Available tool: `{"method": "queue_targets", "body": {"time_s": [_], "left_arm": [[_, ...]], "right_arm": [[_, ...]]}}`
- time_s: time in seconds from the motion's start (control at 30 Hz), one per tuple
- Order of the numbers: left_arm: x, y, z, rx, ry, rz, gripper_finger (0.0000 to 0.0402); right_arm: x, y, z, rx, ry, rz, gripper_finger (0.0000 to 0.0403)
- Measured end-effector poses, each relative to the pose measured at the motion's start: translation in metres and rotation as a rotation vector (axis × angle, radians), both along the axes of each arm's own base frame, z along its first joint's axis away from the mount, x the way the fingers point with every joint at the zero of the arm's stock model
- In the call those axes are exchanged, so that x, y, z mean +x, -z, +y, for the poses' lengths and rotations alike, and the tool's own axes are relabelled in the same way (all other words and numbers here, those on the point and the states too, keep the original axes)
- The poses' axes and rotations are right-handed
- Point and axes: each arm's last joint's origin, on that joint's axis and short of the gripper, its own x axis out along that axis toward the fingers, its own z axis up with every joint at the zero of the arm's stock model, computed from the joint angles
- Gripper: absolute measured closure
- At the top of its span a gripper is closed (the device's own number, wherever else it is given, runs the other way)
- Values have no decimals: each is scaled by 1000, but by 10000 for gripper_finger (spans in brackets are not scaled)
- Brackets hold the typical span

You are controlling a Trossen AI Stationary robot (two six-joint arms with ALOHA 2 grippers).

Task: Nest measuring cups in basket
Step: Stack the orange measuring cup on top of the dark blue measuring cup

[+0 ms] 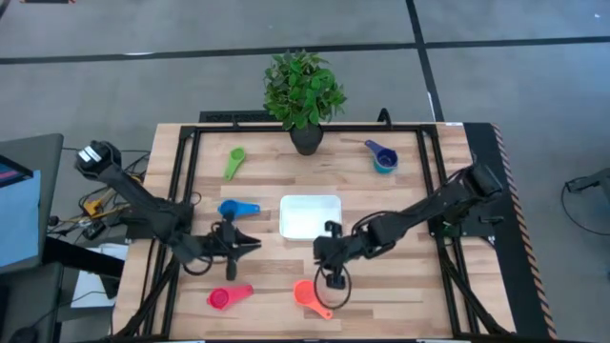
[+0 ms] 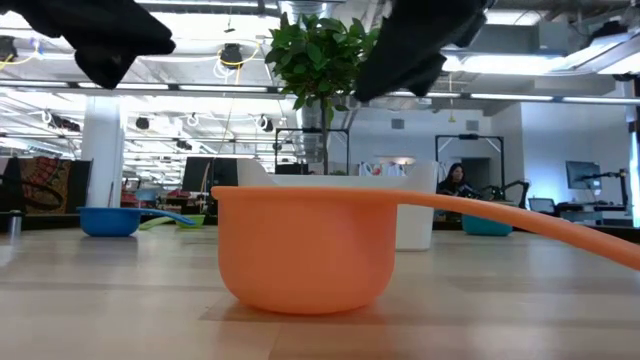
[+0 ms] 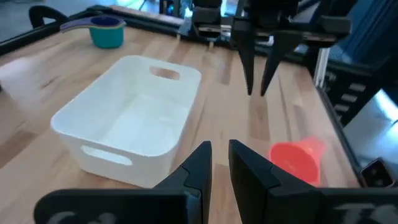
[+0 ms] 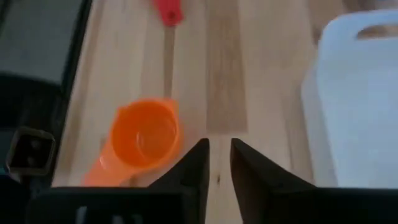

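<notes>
Pale wooden planks make up the table top [image 1: 400,286], framed by dark rails. Near its middle sits the shallow white rectangular plastic basket [image 1: 310,215], with nothing in it. Measuring cups lie scattered around it: the blue plastic scoop [image 1: 236,209] just off its left side, the green one [image 1: 233,162] farther back on the left, and a light blue cup with a dark purple-blue one [image 1: 381,156] together at the back right. Toward the front lie the red cup [image 1: 227,297] and the orange cup [image 1: 311,294], well apart from each other.

Just in front of the basket, the right gripper [image 1: 335,278] hangs above the orange cup's rim, fingers nearly closed, holding nothing. Left of the basket, the left gripper [image 1: 254,244] points toward it, its narrow-gapped fingers also without a load. A leafy green plant in a dark pot [image 1: 305,95] stands at the table's back edge.
</notes>
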Motion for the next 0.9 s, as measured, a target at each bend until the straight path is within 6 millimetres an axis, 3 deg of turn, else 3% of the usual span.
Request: {"method": "queue_targets", "body": {"time_s": [0.27,0.43,0.63,0.7,0.9], "left_arm": [[22,10,-18,59,-45,68,358],[26,24,-22,21,-68,99,358],[32,36,-28,-14,-62,105,358],[33,39,-29,-18,-56,112,358],[35,41,-31,-34,-48,105,358]], "right_arm": [[35,17,16,-69,-58,40,221],[48,28,31,-94,-109,63,192],[47,41,49,-78,-142,89,200],[41,47,49,-90,-128,159,211],[47,67,52,-31,-80,203,251]]}}
